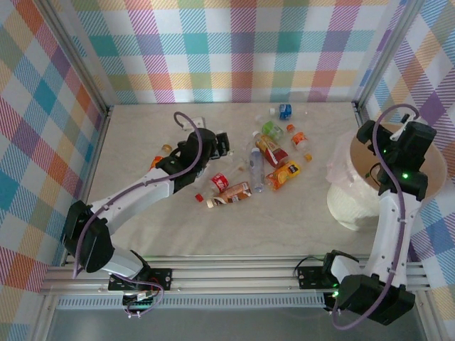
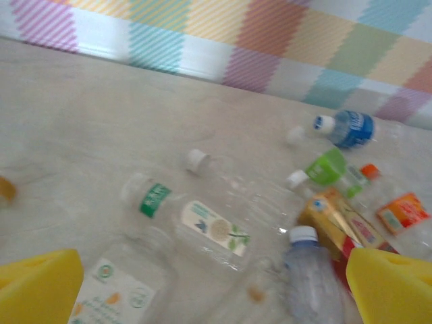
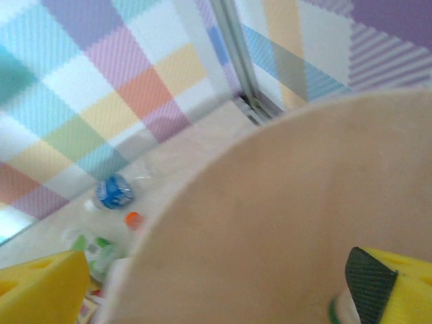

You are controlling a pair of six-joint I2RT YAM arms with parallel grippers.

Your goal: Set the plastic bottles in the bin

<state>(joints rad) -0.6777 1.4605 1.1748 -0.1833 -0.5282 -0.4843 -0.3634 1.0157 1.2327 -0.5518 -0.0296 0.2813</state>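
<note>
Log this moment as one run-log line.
left gripper: open, over scattered plastic bottles | right gripper: open, over bin | table: many bottles loose

Bright, diffuse, even light; shadows beneath the plastic bottles (image 1: 257,169) faint; overhead view sharp; both wrist views blurred, the near yellow fingers (image 2: 37,287) out of focus.

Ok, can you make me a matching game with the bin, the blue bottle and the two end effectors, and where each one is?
Things:
1 bin
2 blue-label bottle
3 left end effector
4 right end effector

Places:
A over the scattered bottles
B by the far wall
C over the bin's mouth
D on the right side of the table

Pairs: 1-D, 2-B, 3-A, 4-C
</note>
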